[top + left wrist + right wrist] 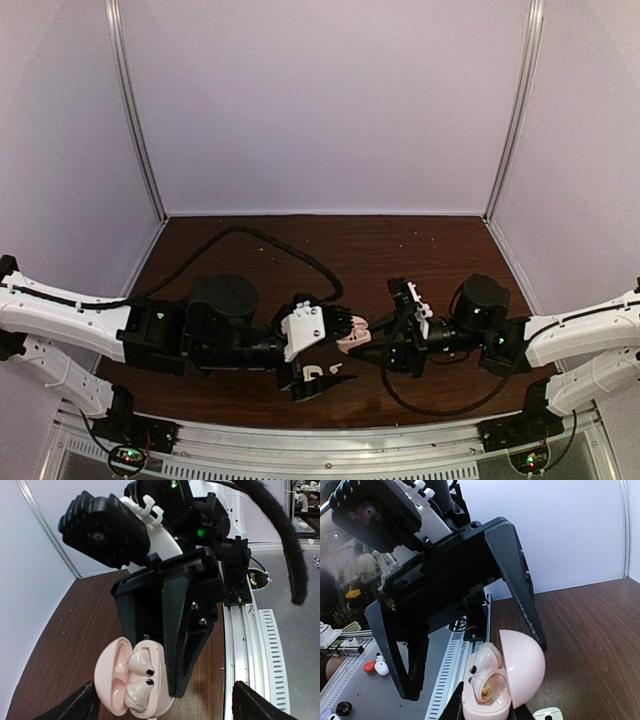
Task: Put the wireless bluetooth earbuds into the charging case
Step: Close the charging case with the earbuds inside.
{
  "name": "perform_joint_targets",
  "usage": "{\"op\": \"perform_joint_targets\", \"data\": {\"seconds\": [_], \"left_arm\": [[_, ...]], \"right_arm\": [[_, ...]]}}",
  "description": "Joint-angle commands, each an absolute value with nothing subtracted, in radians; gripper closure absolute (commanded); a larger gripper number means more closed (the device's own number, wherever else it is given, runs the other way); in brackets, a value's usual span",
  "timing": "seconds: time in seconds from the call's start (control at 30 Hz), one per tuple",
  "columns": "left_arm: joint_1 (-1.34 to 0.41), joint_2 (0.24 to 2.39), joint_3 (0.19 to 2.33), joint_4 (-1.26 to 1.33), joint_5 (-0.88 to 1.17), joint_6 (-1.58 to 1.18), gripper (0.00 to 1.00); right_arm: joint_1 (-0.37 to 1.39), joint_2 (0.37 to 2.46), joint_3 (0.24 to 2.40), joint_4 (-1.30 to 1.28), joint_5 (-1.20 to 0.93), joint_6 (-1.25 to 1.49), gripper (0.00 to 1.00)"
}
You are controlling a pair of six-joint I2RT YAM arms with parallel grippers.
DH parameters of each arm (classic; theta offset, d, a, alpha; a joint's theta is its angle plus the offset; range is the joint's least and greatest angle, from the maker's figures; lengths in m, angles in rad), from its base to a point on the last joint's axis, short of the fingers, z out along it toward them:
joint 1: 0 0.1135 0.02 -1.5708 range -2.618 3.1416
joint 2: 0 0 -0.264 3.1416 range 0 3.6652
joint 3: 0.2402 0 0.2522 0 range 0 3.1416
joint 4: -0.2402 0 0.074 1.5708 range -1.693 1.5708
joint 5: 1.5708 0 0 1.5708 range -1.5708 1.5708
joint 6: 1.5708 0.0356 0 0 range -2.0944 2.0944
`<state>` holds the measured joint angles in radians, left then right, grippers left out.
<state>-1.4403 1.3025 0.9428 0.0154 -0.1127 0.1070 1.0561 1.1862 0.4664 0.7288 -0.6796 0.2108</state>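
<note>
At the middle of the brown table (250,250), a little toward 6 o'clock in the overhead view, we see the two arms meet: the left arm (70,310) reaches in from 9 o'clock, the right arm (580,335) from 3 o'clock. The left gripper (345,352) is spread wide, its fingers either side of the case and, as far as we can tell, not touching it. The right gripper (375,338) pinches the charging case (107,675), pale pink in these views and apparently held off the table, its lid (522,665) standing open. In the left wrist view the lid lies at 9 o'clock of the body, and both wireless bluetooth earbuds (139,664) sit in their wells, one at 12 o'clock, the other at 6. We judge the insertion at or near its end. The next move calls for the left gripper to close in on the case and shut the lid, and for a check that each bud sits flush.
</note>
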Motion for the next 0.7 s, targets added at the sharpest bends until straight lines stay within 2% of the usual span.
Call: {"op": "perform_joint_targets", "data": {"seconds": [0.0, 0.17, 0.37, 0.67], "left_arm": [[-1.444, 1.286, 0.944, 0.135, 0.016, 0.181, 0.10], [-1.448, 1.302, 0.951, 0.096, 0.095, 0.219, 0.20], [-1.463, 1.354, 0.971, 0.028, 0.084, 0.250, 0.30], [-1.525, 1.412, 0.987, -0.063, -0.064, 0.357, 0.35]], "right_arm": [[1.058, 1.191, 0.493, 0.735, -0.668, 0.234, 1.00], [1.058, 1.193, 0.498, 0.739, -0.649, 0.257, 1.00], [1.057, 1.193, 0.506, 0.755, -0.654, 0.297, 1.00], [1.013, 1.188, 0.508, 0.837, -0.661, 0.473, 1.00]]}}
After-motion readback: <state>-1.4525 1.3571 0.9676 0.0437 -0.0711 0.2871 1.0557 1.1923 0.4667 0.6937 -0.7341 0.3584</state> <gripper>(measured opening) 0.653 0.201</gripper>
